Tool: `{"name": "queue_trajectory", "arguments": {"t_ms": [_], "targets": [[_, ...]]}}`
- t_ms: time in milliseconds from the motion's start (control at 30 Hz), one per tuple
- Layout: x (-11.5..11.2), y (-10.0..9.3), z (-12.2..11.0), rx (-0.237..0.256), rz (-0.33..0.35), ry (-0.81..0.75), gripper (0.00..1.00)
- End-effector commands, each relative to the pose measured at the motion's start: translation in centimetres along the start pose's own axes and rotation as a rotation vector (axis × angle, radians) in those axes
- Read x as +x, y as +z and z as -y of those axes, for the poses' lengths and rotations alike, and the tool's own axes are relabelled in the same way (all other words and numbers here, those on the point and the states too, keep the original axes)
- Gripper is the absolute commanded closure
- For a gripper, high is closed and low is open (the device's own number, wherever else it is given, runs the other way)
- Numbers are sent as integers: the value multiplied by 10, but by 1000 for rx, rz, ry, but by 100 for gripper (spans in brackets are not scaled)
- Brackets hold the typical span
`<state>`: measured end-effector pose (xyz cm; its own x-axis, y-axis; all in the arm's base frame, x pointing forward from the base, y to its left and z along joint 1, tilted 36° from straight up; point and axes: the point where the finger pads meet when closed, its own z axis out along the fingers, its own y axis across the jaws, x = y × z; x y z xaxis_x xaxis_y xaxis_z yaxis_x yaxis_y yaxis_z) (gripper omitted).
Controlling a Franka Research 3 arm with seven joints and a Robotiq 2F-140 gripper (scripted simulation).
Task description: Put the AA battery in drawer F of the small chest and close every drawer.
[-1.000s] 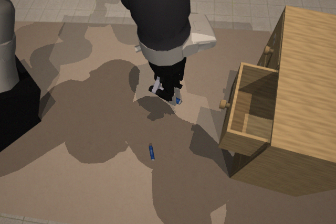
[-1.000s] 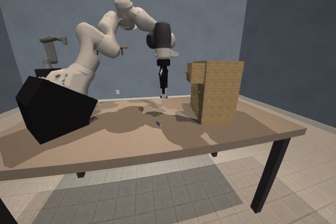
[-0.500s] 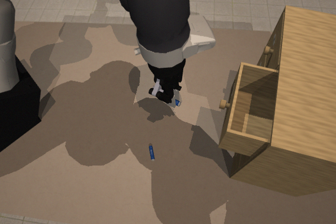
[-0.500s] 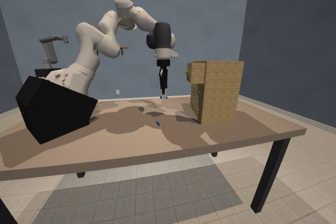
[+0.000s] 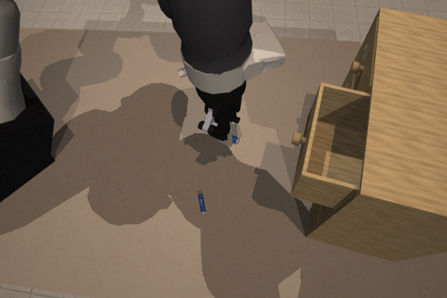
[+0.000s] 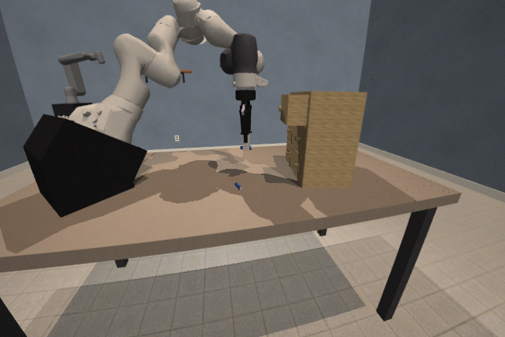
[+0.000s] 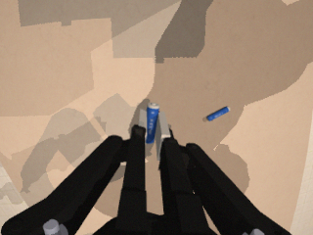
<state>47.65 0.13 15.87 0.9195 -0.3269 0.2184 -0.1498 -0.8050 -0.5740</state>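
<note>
My gripper (image 5: 230,137) (image 6: 245,144) (image 7: 151,120) points down and is shut on a blue battery (image 5: 235,139) (image 6: 250,147) (image 7: 152,122), held crosswise between the pale finger pads above the table. A second blue battery (image 5: 201,202) (image 6: 237,185) (image 7: 218,114) lies on the table. I cannot tell from their markings which is the AA. The small wooden chest (image 5: 408,107) (image 6: 334,141) stands upright, to the right of the gripper in the top and exterior views. One top drawer (image 5: 321,190) (image 6: 298,109) is pulled partly out. Its visible inside is empty; its letter is not readable.
The open drawer's round knob (image 5: 297,139) sticks out toward the gripper side. Another knob (image 5: 356,66) is on the chest front beyond it, and more drawers lie below. The black robot base (image 5: 25,143) (image 6: 85,166) stands at the left.
</note>
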Motion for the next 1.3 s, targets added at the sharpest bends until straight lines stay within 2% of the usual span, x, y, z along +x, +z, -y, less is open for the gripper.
{"name": "queue_trajectory", "arguments": {"t_ms": [0, 1267], "targets": [[1, 0, -1, -4, -1, -21, 94], [2, 3, -15, -27, 5, -114, 94]]}}
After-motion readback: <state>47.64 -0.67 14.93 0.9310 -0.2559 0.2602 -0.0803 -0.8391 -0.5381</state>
